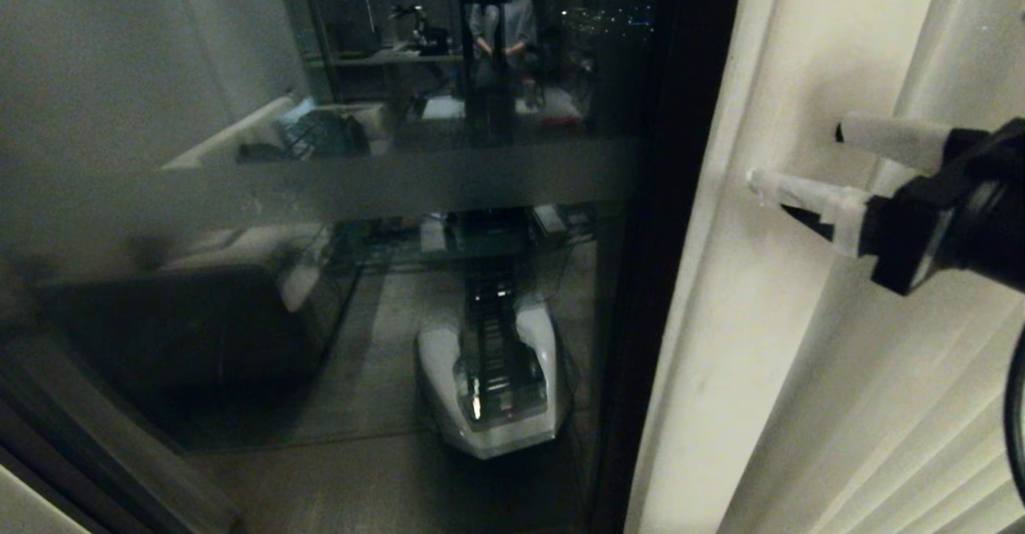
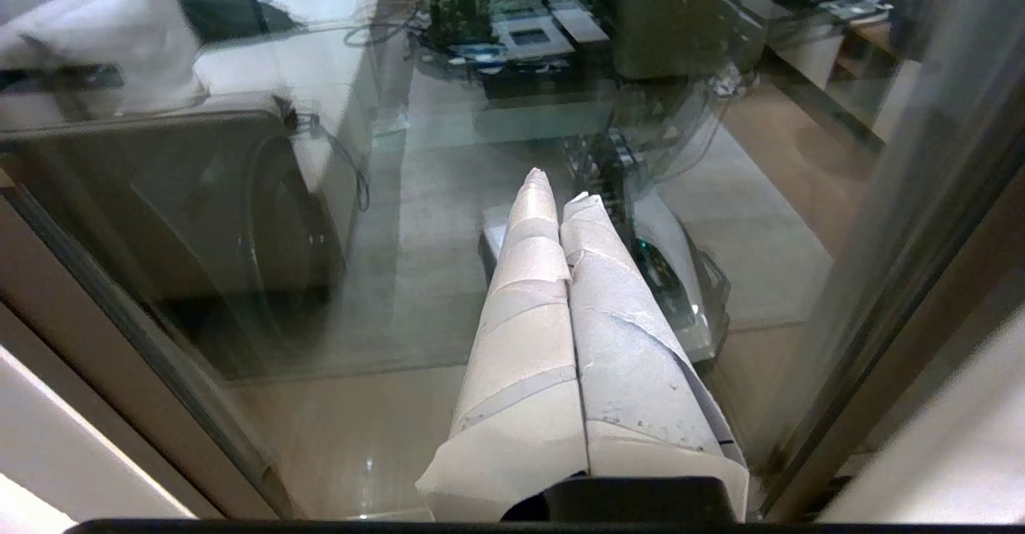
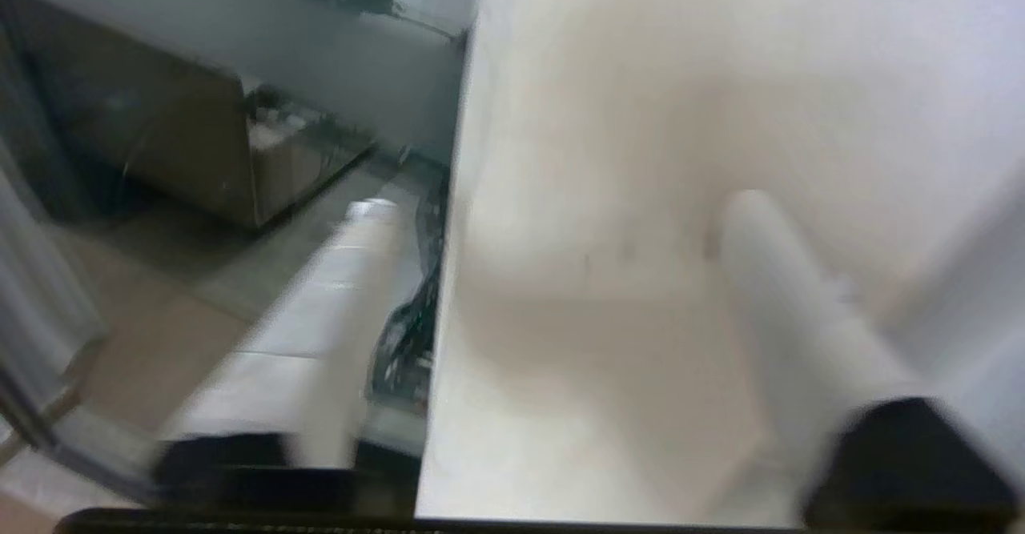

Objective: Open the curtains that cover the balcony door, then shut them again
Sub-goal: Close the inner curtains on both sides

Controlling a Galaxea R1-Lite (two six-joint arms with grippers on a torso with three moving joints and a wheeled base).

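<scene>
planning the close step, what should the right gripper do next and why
Probably close on the hemmed edge of the cream pleated fabric curtain: the right gripper has its white fingers apart beside that edge, holding nothing, while the dark-framed glass balcony door stands uncovered.

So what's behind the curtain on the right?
Nothing can be seen: the curtain hides whatever it covers. The uncovered balcony door beside it shows glass and dark frame. The right claw stands open before the fabric.

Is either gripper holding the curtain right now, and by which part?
Nothing held. Right gripper is open at the curtain edge; left gripper is shut, empty.
</scene>
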